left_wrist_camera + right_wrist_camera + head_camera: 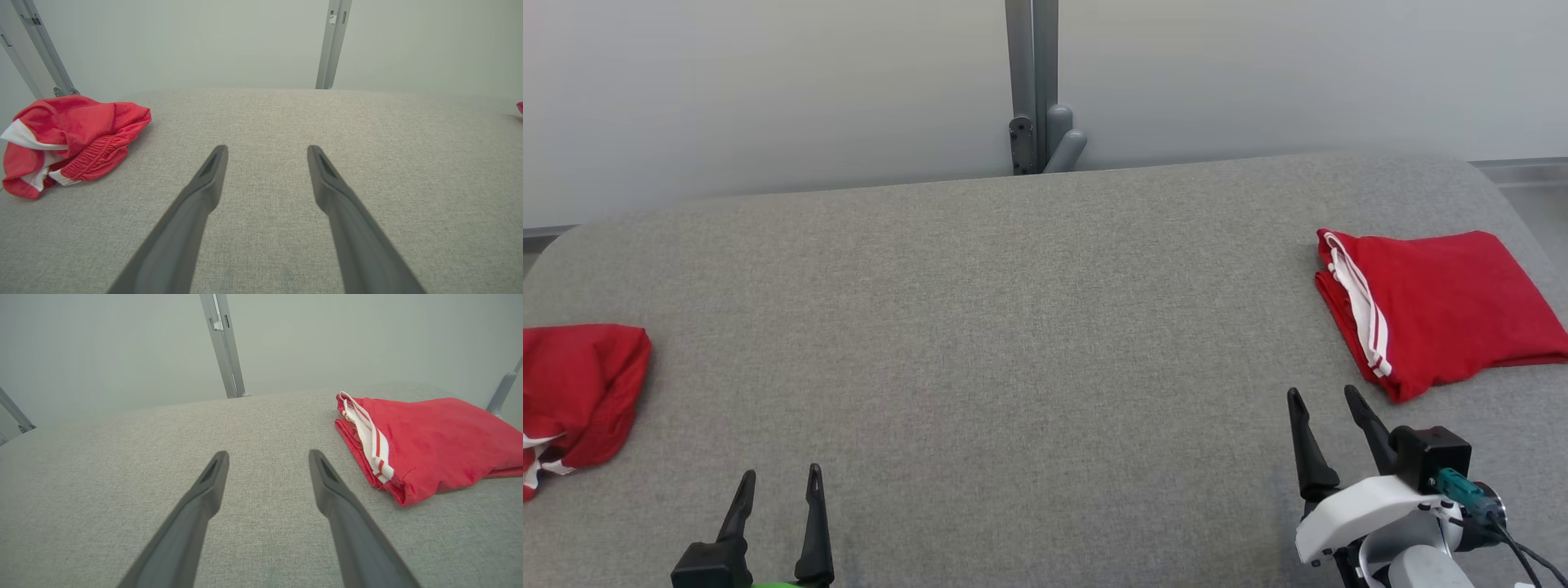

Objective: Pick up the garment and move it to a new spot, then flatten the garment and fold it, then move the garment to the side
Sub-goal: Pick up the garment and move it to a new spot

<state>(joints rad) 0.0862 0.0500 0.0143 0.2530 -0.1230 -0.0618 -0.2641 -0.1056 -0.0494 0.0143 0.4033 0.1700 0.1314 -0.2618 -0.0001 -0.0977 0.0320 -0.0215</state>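
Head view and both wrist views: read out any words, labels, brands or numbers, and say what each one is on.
None can be read.
The folded red garment shows only white stripes and no print. The crumpled red garment, the grey cloth surface and the metal post carry no lettering that shows.

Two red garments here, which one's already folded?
The right-hand garment, beside the right gripper: flat, white stripes along one edge. The left garment is a crumpled heap.
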